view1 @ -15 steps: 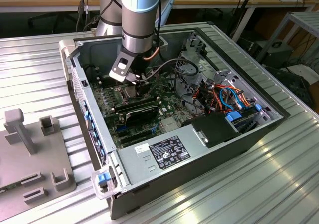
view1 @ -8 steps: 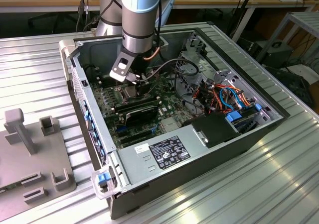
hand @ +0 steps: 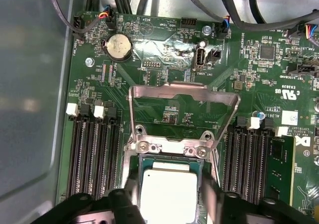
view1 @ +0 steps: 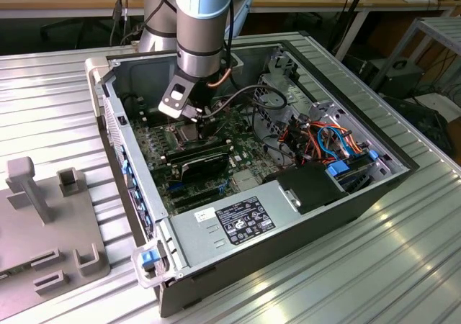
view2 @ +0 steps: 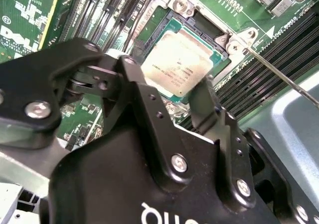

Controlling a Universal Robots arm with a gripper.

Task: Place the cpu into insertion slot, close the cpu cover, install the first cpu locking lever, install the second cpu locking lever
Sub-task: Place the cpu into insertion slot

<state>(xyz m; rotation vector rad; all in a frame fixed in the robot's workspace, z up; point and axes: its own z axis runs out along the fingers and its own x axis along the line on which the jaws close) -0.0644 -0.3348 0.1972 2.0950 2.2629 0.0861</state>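
cpu (hand: 167,189), flat silver-beige square, in insertion slot (view2: 200,25)

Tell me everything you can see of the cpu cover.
The cpu cover is a thin, shiny silver metal frame with a large cut-out window; in the first wrist view the green board shows through it. It stands swung open, hinged at one edge of the insertion slot, leaving the cpu at the slot uncovered. Nothing holds it.
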